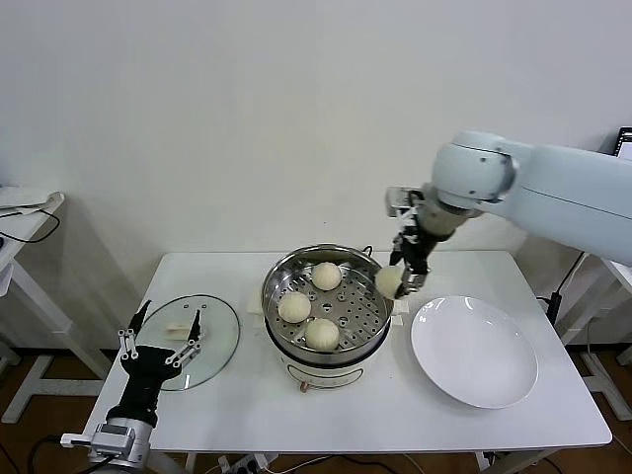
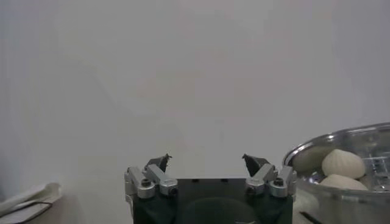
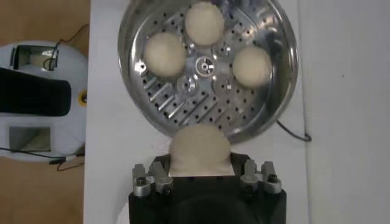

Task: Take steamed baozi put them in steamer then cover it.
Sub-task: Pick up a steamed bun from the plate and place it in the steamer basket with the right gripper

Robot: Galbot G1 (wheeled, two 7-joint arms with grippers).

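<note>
- The steamer (image 1: pixel 326 306) stands near the middle of the white table (image 1: pixel 395 415), and three buns (image 1: pixel 322 334) lie apart on its holed tray.
- The fourth bun (image 1: pixel 388 281) hangs just above the steamer's right rim, gripped in the jaws of the right gripper (image 1: pixel 400 279); seen from the right wrist, that bun (image 3: pixel 199 151) sits just outside the rim, with the steamer (image 3: pixel 207 67) beyond it.
- The glass lid (image 1: pixel 193 341) lies flat on the table left of the steamer, well apart from it, white handle up.
- The left gripper (image 1: pixel 163 346) hovers over the lid's near edge with its jaws spread wide and nothing between them; the left wrist view shows this gripper (image 2: pixel 207 167) facing a bare wall, the steamer (image 2: pixel 347 164) at one side.
- A white plate (image 1: pixel 474 351) lies right of the steamer, with nothing on it.
- A thin dark cable (image 3: pixel 292 131) trails from the steamer across the table.
- Nothing stands between the held bun and the tray's free space.
- No readable writing or labels show.
- Behind the table is a plain pale wall; a side table (image 1: pixel 20 227) with cables stands far left of the steamer.
</note>
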